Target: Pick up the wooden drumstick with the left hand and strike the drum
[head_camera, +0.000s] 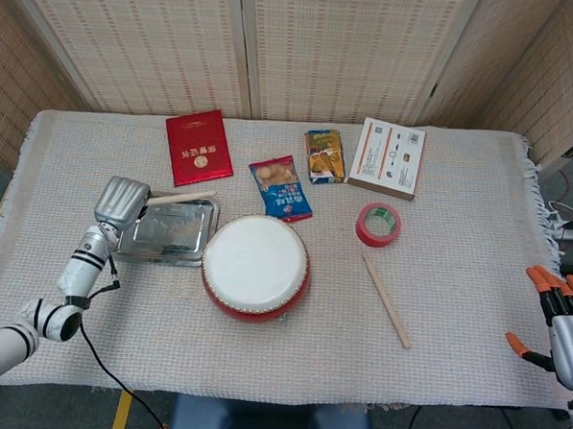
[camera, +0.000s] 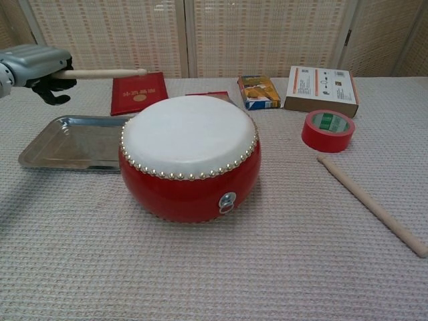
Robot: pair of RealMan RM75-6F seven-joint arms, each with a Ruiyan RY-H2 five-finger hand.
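Note:
The red drum [head_camera: 256, 266] [camera: 190, 157] with a white skin stands mid-table. My left hand [head_camera: 121, 202] [camera: 37, 65] grips a wooden drumstick [head_camera: 183, 198] [camera: 101, 73] above the far-left corner of the metal tray [head_camera: 136, 245] [camera: 60, 150]. The stick lies about level, pointing right, its tip short of the drum and off the skin. A second drumstick [head_camera: 386, 299] [camera: 372, 204] lies on the cloth to the right of the drum. My right hand [head_camera: 560, 321] hangs at the table's right edge, fingers apart, holding nothing.
A red booklet [head_camera: 199, 146] [camera: 138, 92] lies behind and left of the drum; two snack packets [head_camera: 280, 187] [head_camera: 323, 155], a white box [head_camera: 388, 157] [camera: 322, 90] and a red tape roll [head_camera: 378, 224] [camera: 328, 130] lie behind and right of the drum.

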